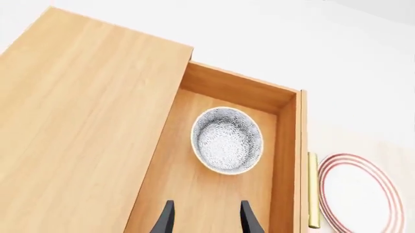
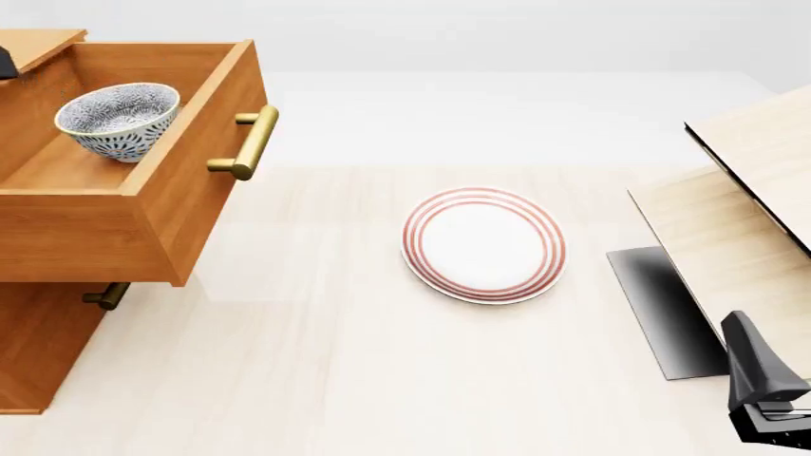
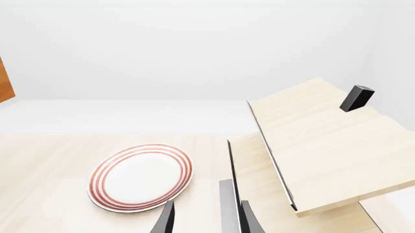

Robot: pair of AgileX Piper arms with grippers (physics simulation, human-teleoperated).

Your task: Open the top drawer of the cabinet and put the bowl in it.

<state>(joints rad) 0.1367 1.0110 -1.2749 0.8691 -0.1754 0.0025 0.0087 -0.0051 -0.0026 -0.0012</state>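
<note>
The orange-brown cabinet (image 2: 45, 351) stands at the table's left, and its top (image 1: 77, 121) fills much of the left wrist view. The top drawer (image 2: 102, 233) is pulled out, with its brass handle (image 2: 247, 142) facing the table's middle. The blue-speckled bowl (image 2: 117, 119) sits upright on the drawer floor, as the left wrist view (image 1: 227, 140) also shows. My left gripper (image 1: 207, 221) is open and empty above the drawer (image 1: 288, 160), apart from the bowl. My right gripper (image 3: 207, 221) is open and empty low at the front right (image 2: 747, 351).
A white plate with red rings (image 2: 483, 244) lies mid-table, also in the right wrist view (image 3: 141, 176) and left wrist view (image 1: 360, 194). A pale light-wood structure (image 2: 761, 171) stands at the right, with a small black block (image 3: 356, 98) on it. A lower drawer handle (image 2: 108, 296) shows.
</note>
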